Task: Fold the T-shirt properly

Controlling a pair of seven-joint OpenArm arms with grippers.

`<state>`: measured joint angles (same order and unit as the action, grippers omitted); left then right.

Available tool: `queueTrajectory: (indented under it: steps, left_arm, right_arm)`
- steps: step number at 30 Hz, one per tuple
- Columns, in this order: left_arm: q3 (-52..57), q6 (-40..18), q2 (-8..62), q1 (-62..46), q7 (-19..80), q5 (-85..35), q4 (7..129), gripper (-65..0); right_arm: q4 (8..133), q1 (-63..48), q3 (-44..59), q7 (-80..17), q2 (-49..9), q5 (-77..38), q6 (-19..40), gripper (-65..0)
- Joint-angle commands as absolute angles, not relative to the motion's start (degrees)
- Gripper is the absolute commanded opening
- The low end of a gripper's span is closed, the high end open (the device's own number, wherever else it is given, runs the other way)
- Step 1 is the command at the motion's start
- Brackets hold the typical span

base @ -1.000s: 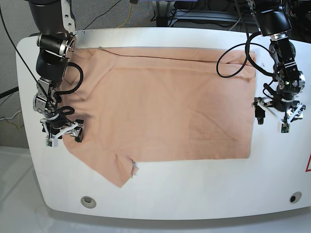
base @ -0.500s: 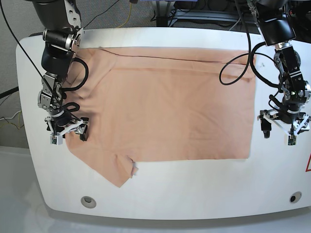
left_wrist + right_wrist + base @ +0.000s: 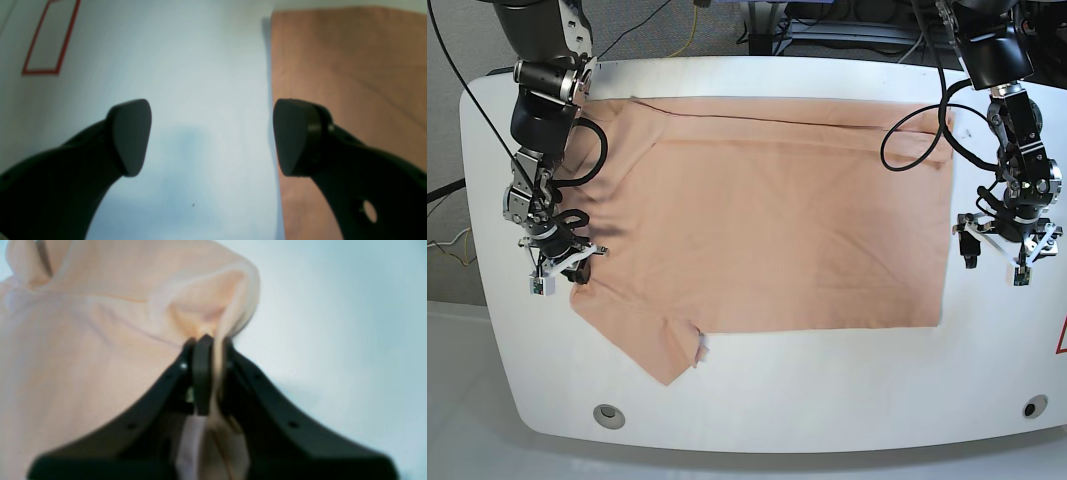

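- Little of the folding can be judged as done: the T-shirt (image 3: 767,210) is seen spread nearly flat over the white table (image 3: 827,400), with one lengthwise fold line visible near its far edge and one sleeve (image 3: 662,350) sticking out toward the near edge.
- On the left of the base view, the right gripper (image 3: 562,268) is seen pressed down at the shirt's side edge, beside that sleeve.
- In the right wrist view, the right gripper's jaws are closed together, and a pinch of thin cloth is caught between the fingertips (image 3: 200,380); a small puckered ridge of fabric is raised just above them, and bare table is seen to one side.
- A first grasp is therefore judged to be made on this side, while lifting and carrying the edge across are not yet done.
- Across the middle, the body of the shirt lies smooth, with only faint creases.
- On the right of the base view, the left gripper (image 3: 999,250) is held over bare table just beside the shirt's straight hem edge.
- In the left wrist view, the left gripper's jaws are spread wide and empty: one fingertip (image 3: 130,136) is over the table, and the other stands at the cloth's edge line.
- Nothing is gripped on this side, so a grasp of the hem is judged to be outstanding, as are all remaining folds.
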<state>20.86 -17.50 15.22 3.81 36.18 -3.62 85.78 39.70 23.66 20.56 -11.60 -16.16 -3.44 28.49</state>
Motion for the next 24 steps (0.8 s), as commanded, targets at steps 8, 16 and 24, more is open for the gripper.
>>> queueTrajectory:
  steps: [8, 16, 24]
  left_arm:
    - [21.0, -17.3, 14.4, 5.5, 34.4, -4.0, 86.4, -10.5]
    - [20.8, -17.3, 14.3, 7.2, 29.1, -4.0, 80.3, -10.5]
    - [20.8, -17.4, 14.3, 10.8, 27.2, -4.1, 74.4, -10.5]
  right_arm:
    - [39.6, 24.0, 20.3, -15.3, -16.2, -2.2, 29.2, -64.2]
    - [39.6, 24.0, 20.3, -15.3, -16.2, -2.2, 29.2, -64.2]
    - [39.6, 24.0, 20.3, -15.3, -16.3, -2.2, 29.2, -64.2]
